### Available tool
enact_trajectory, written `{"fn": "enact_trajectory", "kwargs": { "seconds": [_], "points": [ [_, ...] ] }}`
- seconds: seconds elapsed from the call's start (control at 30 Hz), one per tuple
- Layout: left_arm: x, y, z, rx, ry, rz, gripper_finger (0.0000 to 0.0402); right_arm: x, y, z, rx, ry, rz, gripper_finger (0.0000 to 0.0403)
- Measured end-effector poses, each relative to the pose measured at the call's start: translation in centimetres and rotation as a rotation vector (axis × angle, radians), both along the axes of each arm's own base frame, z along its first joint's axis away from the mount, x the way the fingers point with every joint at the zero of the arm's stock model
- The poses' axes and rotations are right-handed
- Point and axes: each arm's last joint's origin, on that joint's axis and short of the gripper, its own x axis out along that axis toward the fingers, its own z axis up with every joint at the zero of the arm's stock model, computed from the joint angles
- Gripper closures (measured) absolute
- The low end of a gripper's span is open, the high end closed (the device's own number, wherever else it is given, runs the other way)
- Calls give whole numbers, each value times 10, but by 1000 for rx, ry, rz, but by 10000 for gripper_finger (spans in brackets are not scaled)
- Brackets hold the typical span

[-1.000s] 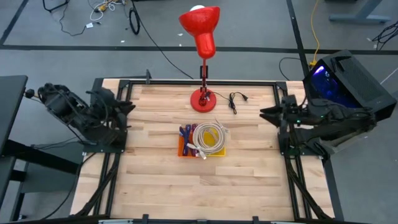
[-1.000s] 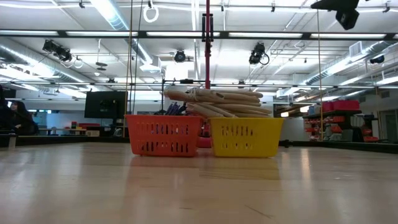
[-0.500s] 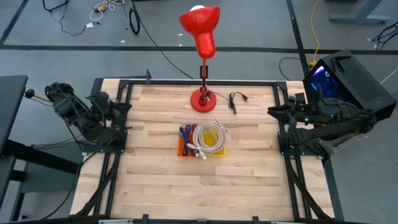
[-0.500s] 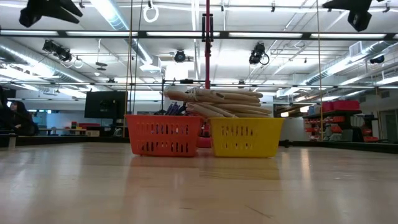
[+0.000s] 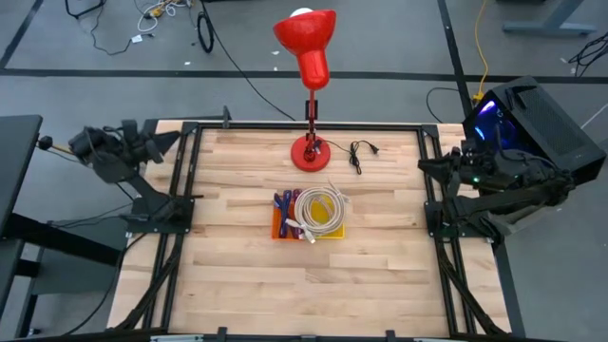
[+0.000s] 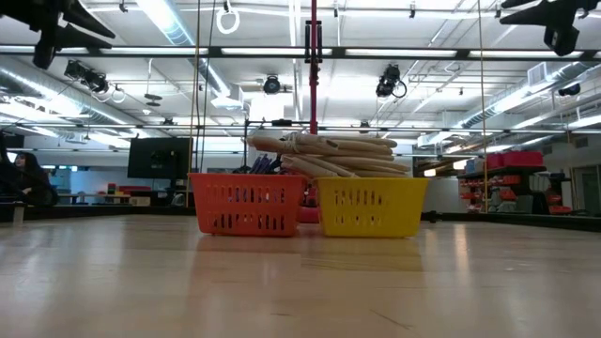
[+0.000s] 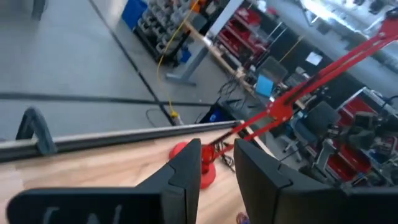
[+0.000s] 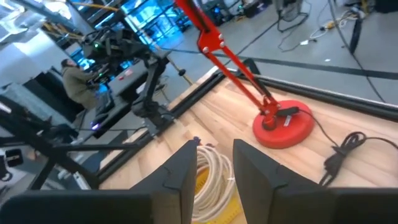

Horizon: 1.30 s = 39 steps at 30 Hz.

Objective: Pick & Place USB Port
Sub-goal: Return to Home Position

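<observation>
From where I stand the sorting looks done and the arms are on their way to rest. Both sit at the outer edges of the table (image 5: 380, 275), well apart from the bins in the middle. The left gripper (image 7: 217, 144) hangs above the left edge, pointed across the boards toward the red lamp (image 5: 309, 152). Its jaws stand a little apart with nothing between them. The right gripper (image 8: 215, 144) is over the right edge, facing inward. Its jaws show the same narrow gap and are just as empty. The orange bin (image 6: 247, 205) and the yellow bin (image 6: 371, 207) stand side by side, touching or nearly so, just in front of the lamp's base. A pale coiled cable (image 6: 324, 148) is heaped on the yellow bin, rising above its rim and spilling over toward the orange one. A blue and black cable (image 5: 283, 200) lies in the orange bin. I cannot pick out a separate USB piece anywhere, and no loose cable lies on the bare wood apart from the lamp's own cord. I judge that nothing is left to grasp. The next move only calls for each arm to fold down onto its own mount, staying high and outside the table's frame rails so that nothing sweeps back over the piled cable.
</observation>
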Motion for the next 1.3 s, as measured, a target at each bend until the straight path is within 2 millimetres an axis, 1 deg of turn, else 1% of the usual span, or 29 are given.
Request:
{"fn": "enact_trajectory", "kwargs": {
  "seconds": [0.13,0.2,0.33,0.4,0.47,0.57,0.67,0.73,0.9,0.97,1.07,1.17,1.3],
  "points": [
    [-6,6,0,63,3,15,301,-1,-1,-1,-14,6,-45,298],
    [-8,8,-2,67,3,11,301,-3,-3,-1,-31,12,-90,298],
    [-7,9,-12,70,-9,4,304,-5,-4,-1,-35,5,-115,298],
    [-1,6,-24,58,-28,1,310,-3,-4,-4,-25,-7,-114,298],
    [10,-4,-40,54,-34,-20,320,1,-2,-11,-5,-22,-101,298],
    [27,-20,-66,42,-48,-49,336,11,-1,-29,17,-28,-90,298],
    [38,-33,-81,9,-84,-59,350,20,2,-40,38,-89,-60,298],
    [41,-36,-82,-12,-104,-62,355,22,3,-44,43,-113,-32,298],
    [44,-39,-76,-49,-132,-79,357,22,4,-41,48,-181,24,298],
    [48,-44,-75,-45,-121,-100,356,25,5,-48,45,-148,42,298],
    [52,-50,-77,-40,-110,-130,358,31,6,-56,37,-160,64,298],
    [57,-55,-85,-13,-87,-137,358,38,7,-66,-19,-168,70,298],
    [60,-59,-97,9,-64,-134,358,45,7,-79,-79,-179,31,298]
  ]
}}
